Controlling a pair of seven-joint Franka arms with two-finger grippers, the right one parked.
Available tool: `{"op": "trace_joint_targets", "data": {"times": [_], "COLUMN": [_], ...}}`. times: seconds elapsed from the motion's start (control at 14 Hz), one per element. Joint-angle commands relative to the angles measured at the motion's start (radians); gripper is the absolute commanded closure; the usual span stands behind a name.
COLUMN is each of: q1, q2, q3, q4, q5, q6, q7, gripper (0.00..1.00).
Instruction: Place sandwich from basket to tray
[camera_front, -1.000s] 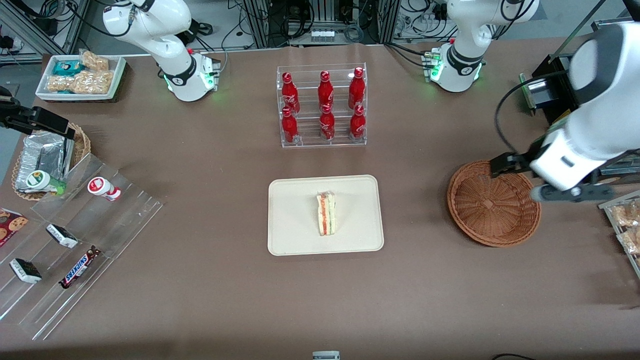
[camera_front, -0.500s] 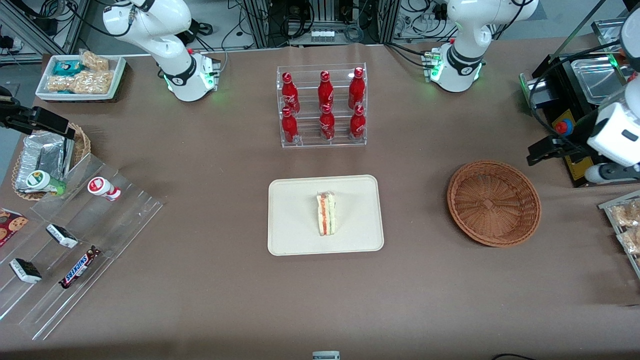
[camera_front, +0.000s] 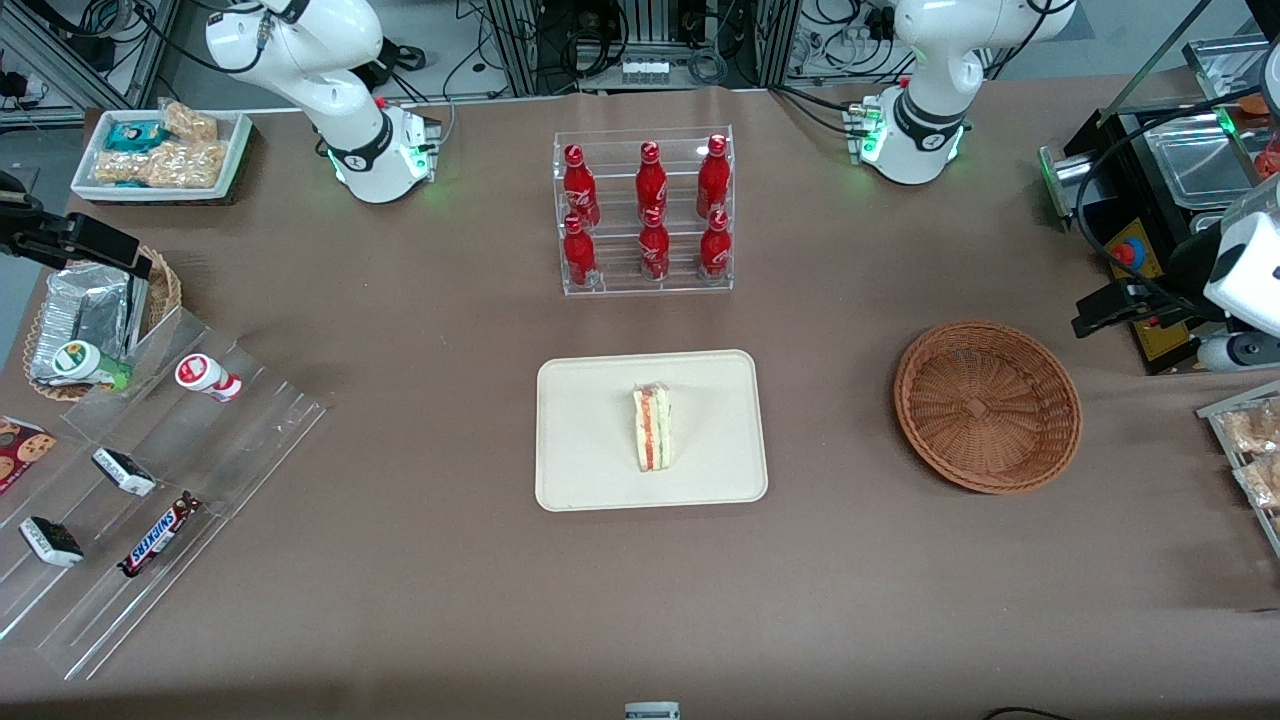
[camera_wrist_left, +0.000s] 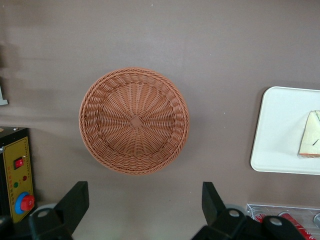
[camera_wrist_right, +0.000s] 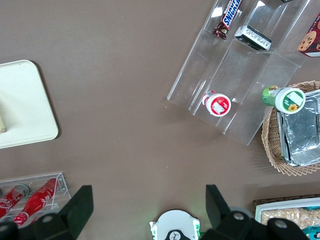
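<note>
The sandwich (camera_front: 652, 428) lies flat near the middle of the cream tray (camera_front: 590, 470), its red-orange filling stripe showing along one cut face, so the transfer looks complete. The round wicker basket (camera_front: 987, 405) sits well apart from the tray, toward the working arm's end of the bench (camera_front: 450, 600), and holds nothing. The end effector (camera_wrist_left: 145, 202) hangs high above the bench near the basket, released and grasping nothing: the wrist view shows its two dark fingers (camera_wrist_left: 75, 200) spread wide with only bare bench between them. That open, raised pose suits an arm with no load to carry. Farther from the front camera than the tray, a clear rack (camera_front: 645, 212) carries six red bottles with white script that appears to read Coca-Cola. Toward the parked arm's end, a stepped clear display (camera_front: 150, 480) holds small wrapped snacks, one a bar (camera_front: 158, 534) plainly lettered SNICKERS. Next to the basket stands a black and yellow control box (camera_wrist_left: 15, 180) with red buttons.
</note>
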Motion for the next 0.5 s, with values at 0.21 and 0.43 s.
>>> {"op": "trace_joint_targets", "data": {"times": [0.21, 0.43], "q1": [0.012, 0.012], "q2": [-0.005, -0.005], "q3": [-0.009, -0.009], "q4": [0.029, 0.026], "q5": [-0.005, -0.005], "q6": [-0.007, -0.007], "q7": [0.010, 0.006], "gripper": [0.00, 0.00]}}
